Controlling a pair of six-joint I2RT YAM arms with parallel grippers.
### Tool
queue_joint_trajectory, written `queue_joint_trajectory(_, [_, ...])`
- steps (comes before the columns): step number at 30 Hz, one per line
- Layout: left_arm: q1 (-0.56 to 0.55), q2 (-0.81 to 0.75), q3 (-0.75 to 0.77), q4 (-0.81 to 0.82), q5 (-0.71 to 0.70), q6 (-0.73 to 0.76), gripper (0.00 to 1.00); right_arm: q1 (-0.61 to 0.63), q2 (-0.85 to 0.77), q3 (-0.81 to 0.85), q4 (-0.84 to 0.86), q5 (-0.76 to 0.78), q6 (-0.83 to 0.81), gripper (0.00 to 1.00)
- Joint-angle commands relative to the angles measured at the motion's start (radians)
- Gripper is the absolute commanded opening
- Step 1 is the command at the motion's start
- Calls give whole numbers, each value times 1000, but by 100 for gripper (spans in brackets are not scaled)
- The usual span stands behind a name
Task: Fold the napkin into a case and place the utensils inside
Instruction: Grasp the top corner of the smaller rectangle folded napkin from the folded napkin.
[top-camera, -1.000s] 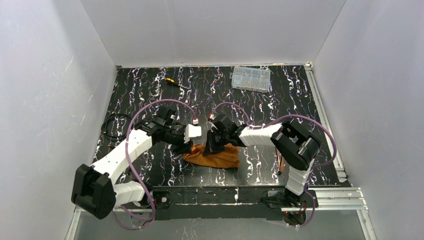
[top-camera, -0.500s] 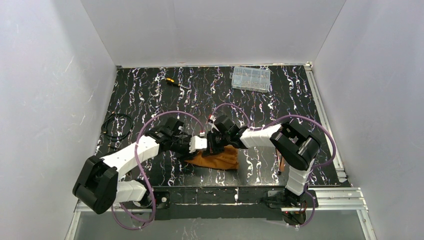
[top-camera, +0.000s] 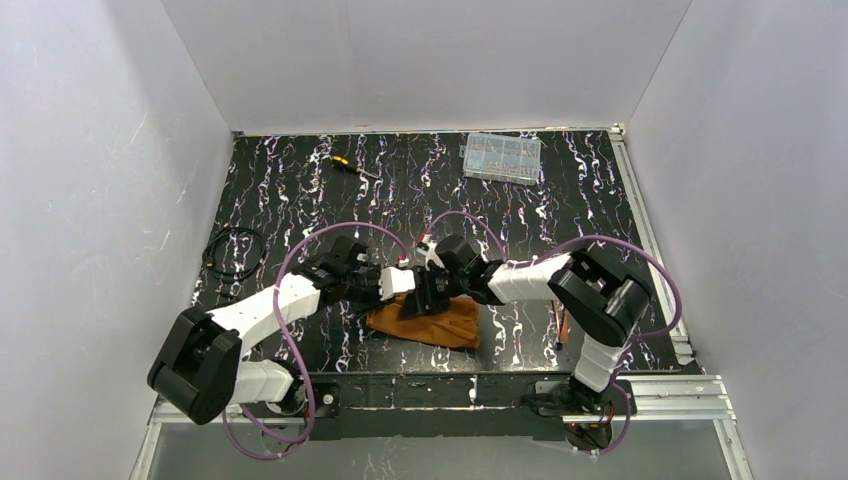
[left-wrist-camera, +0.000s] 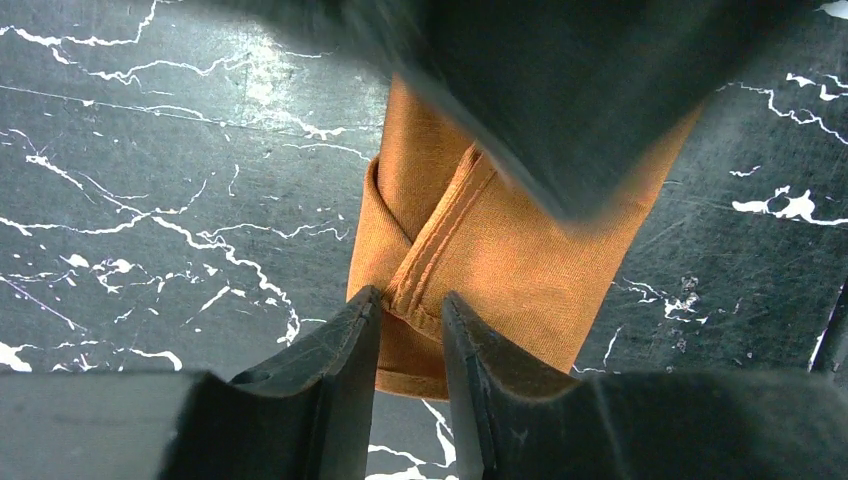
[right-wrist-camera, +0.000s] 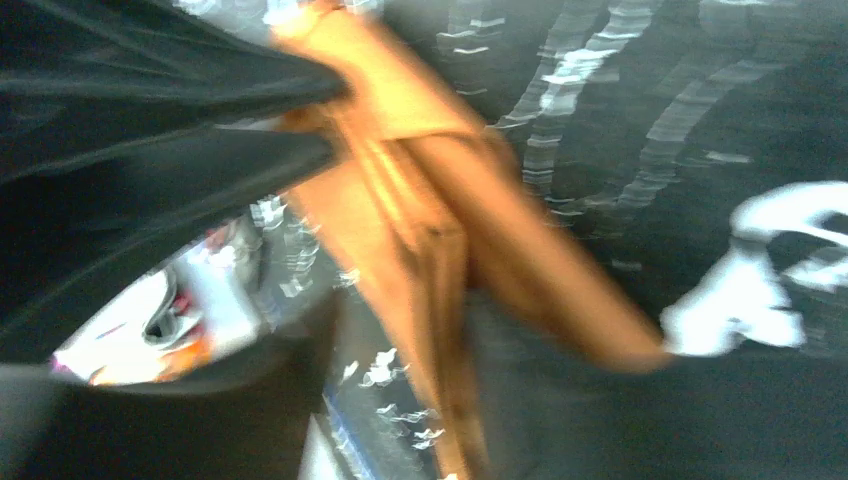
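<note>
The rust-orange napkin (top-camera: 432, 322) lies bunched and partly folded on the black marbled table, near the front edge. Both grippers meet over its far left end. My left gripper (left-wrist-camera: 410, 300) stands with its jaws a narrow gap apart, astride a hemmed fold of the napkin (left-wrist-camera: 470, 240). Above the cloth, my right gripper (top-camera: 424, 297) looks dark and blurred in the left wrist view. In the blurred right wrist view its fingers stand wide apart, with the napkin (right-wrist-camera: 440, 250) running down between them. Slim copper-coloured utensils (top-camera: 563, 326) show beside the right arm, mostly hidden.
A clear plastic compartment box (top-camera: 502, 156) and a yellow-and-black screwdriver (top-camera: 345, 165) lie at the back. A black cable coil (top-camera: 232, 252) sits at the left. White walls close in three sides, and a metal rail (top-camera: 645, 225) runs along the right edge.
My left gripper has moved right onto the napkin's end and its jaws have narrowed. The right gripper has sprung open, and the cloth has dropped and spread nearer the front.
</note>
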Motion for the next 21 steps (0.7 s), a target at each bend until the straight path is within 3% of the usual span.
queue_joint_trajectory(1, [-4, -5, -5, -10, 27, -19, 27, 4, -64, -3, 64, -24, -43, 95])
queue_joint_trajectory(6, [-4, -36, -14, -29, 45, -18, 26, 3, -113, -10, 88, -20, -61, 99])
queue_joint_trajectory(15, [-4, -108, -49, -38, 82, -25, 23, -39, -260, -53, 15, 118, -118, 99])
queue_joint_trajectory(19, [-4, -122, -34, -51, 83, -29, 23, -77, -314, -74, 39, 143, -105, 99])
queue_joint_trajectory(21, [-5, -131, -39, -53, 89, -30, 23, -112, -347, -110, 105, 149, -24, 99])
